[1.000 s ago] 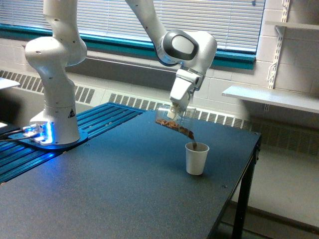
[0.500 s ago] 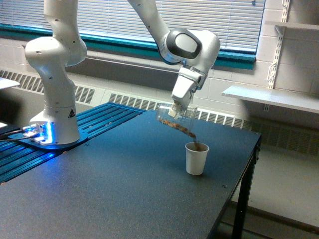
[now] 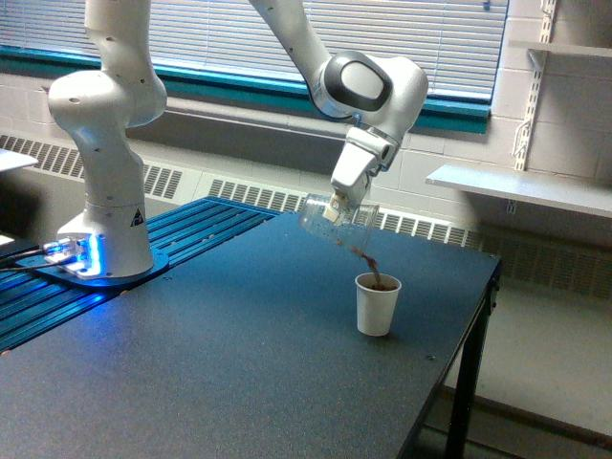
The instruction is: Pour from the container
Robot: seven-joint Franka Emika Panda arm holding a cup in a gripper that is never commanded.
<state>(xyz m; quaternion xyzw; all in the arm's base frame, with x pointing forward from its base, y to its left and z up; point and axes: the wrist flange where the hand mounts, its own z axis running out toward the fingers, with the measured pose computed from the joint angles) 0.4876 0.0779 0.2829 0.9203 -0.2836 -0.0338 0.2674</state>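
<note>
Now the container (image 3: 337, 218) sits a little higher and more steeply tipped than it was a second ago, and far less brown shows inside it; I see only a thin stream falling from its mouth into the white cup (image 3: 377, 305) just below and to the exterior view's right. I judge the pour nearly done, with little left to tip out. The gripper (image 3: 335, 212) has its fingers clamped on the container, held above the table (image 3: 220, 363). By count: one arm, one container, one white cup, one stream of grains, one table.
</note>
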